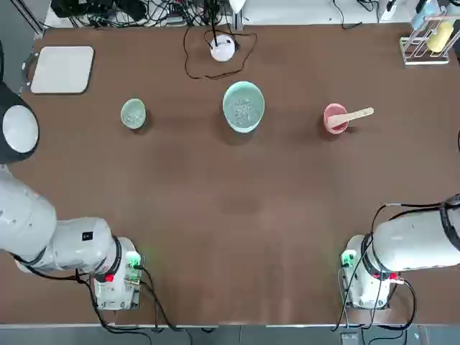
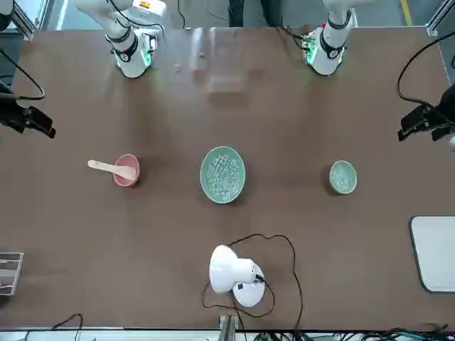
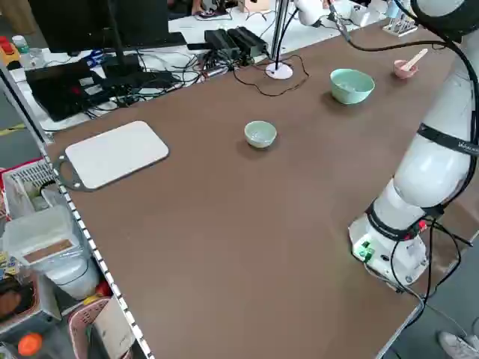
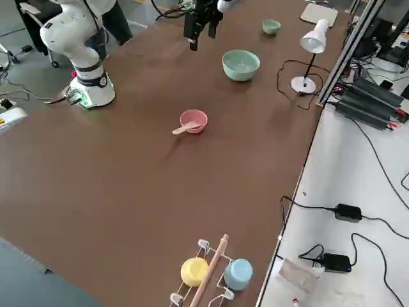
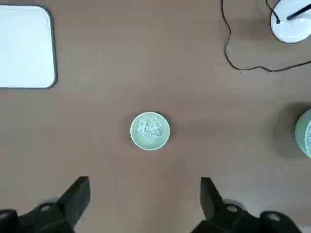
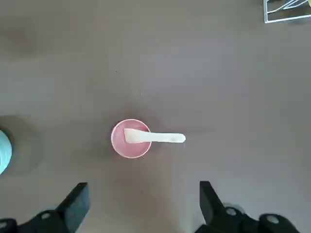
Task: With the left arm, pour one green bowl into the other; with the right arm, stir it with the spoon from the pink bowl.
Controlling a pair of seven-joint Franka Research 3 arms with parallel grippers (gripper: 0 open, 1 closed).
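Left wrist view and right wrist view both show empty grippers with their fingers spread: the left gripper [image 5: 145,180] hangs above the tabletop's [image 1: 215,208] left part, the right gripper [image 6: 143,184] above its right part. The small green bowl [image 1: 133,113] sits upright toward the far left corner, with clear bits [image 5: 149,127] inside; the large green bowl [image 1: 244,106] stands nearer the middle of the far edge, and holds bits too. Right of it is the pink bowl [image 6: 127,150], the spoon's [image 6: 163,137] handle jutting over its rim toward the right edge.

The step in hand looks like fetching the small bowl. Best centre the left gripper over it, come down straight, and pinch gently, keeping it level until its lip is over the large bowl; a lopsided grip could spill the bits. The spoon wants a firm pinch on its handle, clear of the pink rim, then a straight lift.
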